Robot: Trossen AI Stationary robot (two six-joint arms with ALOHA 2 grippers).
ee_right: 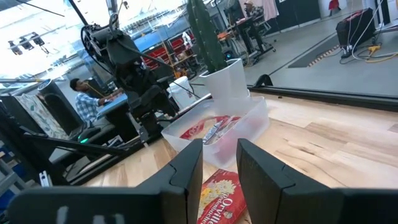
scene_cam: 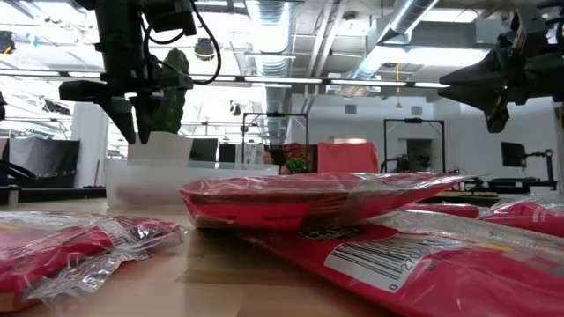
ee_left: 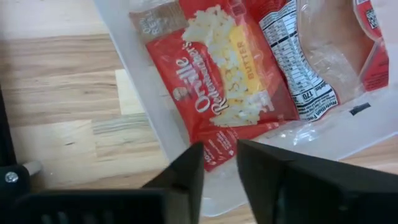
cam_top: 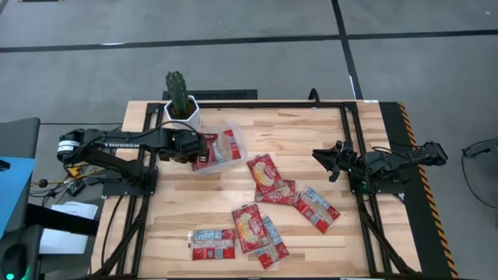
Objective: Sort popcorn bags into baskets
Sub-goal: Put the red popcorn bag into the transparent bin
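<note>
popcorn bags [cam_top: 271,180]: about six scattered on the table [cam_top: 311,132], two lying in the clear tray [cam_top: 233,134]. left pincer [ee_left: 219,163] slightly spread, empty, above the tray's edge; should be lifted straight clear. right pincer [cam_top: 328,161] spread, empty, waiting well apart.

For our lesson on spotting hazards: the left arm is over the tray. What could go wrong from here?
1. The popcorn bag lies inside the clear tray; it might get dragged out.
2. The left gripper could catch the tray when pulling back.
3. The cactus pot stands close and could be bumped.
</note>
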